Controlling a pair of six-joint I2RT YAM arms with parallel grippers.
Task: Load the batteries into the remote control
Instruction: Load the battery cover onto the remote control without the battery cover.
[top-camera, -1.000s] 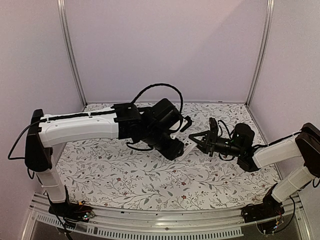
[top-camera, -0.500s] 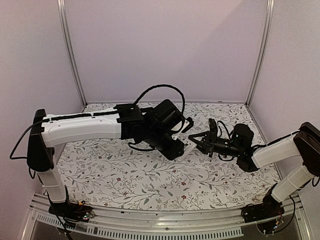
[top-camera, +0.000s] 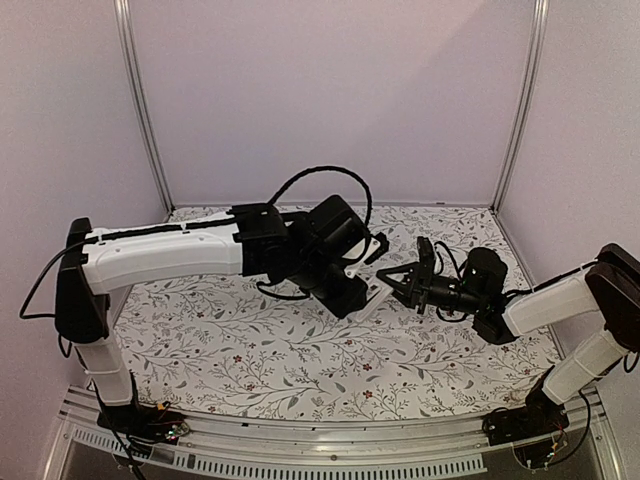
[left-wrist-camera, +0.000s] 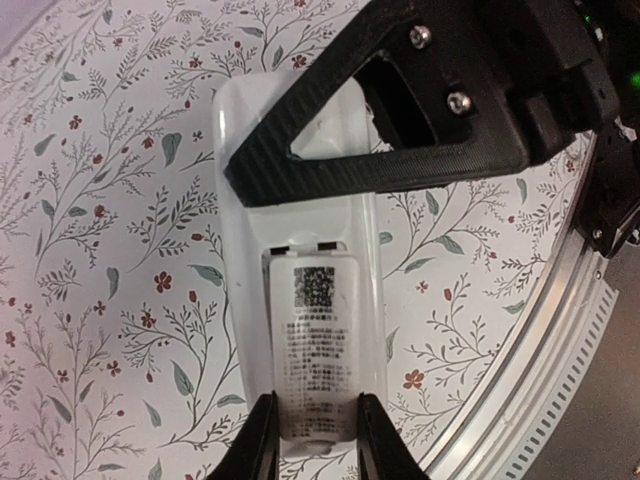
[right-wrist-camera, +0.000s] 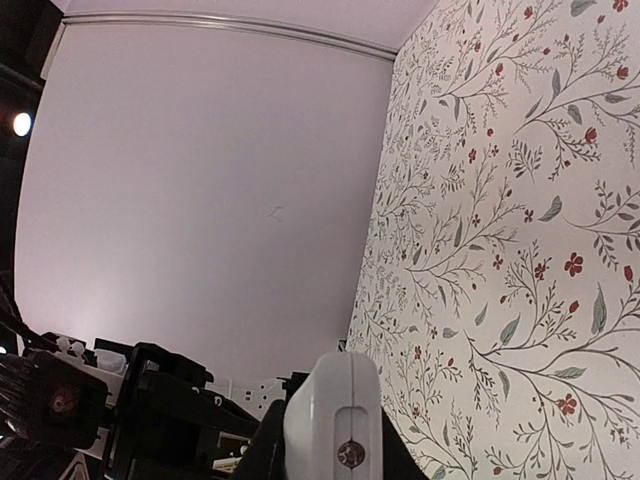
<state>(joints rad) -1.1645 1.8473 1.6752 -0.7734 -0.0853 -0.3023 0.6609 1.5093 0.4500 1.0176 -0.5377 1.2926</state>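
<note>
- Nearest in left wrist view: left gripper (left-wrist-camera: 318, 445), fingers (left-wrist-camera: 258, 450) only narrowly apart, pinching the near end of the remote control's small labelled cover by its two long edges.
- Remote control white, held up in the air, approx. mid-table in top view. Long axis running straight away from left wrist cam, far end pointing toward the right arm.
- Back side up to the cam, w/ printed label (left-wrist-camera: 318, 375) and QR code (left-wrist-camera: 315, 287) on the cover.
- Farther along: one black triangular finger (left-wrist-camera: 400, 170) of the right gripper (top-camera: 392, 284) lying slanted across the far half of the remote control.
- Touching it. Right side clamped on it.
- Farthest: floral-print table (left-wrist-camera: 100, 250) below.
</note>
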